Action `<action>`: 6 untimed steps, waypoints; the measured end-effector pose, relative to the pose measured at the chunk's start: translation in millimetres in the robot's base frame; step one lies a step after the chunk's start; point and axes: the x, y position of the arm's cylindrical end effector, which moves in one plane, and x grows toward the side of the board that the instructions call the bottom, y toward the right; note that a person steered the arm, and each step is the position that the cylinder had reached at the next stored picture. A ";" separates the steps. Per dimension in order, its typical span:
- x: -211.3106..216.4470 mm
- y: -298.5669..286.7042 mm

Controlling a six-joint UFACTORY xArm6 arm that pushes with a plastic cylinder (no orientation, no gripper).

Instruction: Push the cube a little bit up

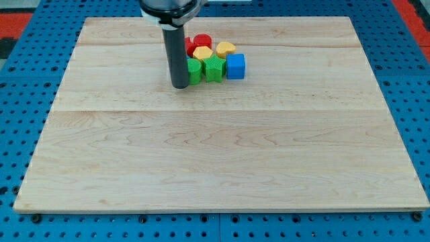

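Note:
A blue cube (236, 66) stands at the right end of a tight cluster of blocks near the view's top, middle. To its left is a green star-shaped block (214, 68), then another green block (194, 70). Behind them lie a yellow block (203, 54), a yellow heart-like block (225, 48) and a red block (199, 42). My tip (180, 86) rests on the board at the cluster's left end, touching or just beside the left green block, about 80 pixels left of the cube. The rod hides part of that green block and the red block.
The wooden board (222, 148) lies on a blue perforated table (20, 101). The arm's dark mount (169, 8) hangs over the board's top edge above the cluster.

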 end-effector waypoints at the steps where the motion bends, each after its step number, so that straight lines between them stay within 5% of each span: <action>1: 4.8 64.2; 2: -14.1 127.9; 6: -32.8 127.9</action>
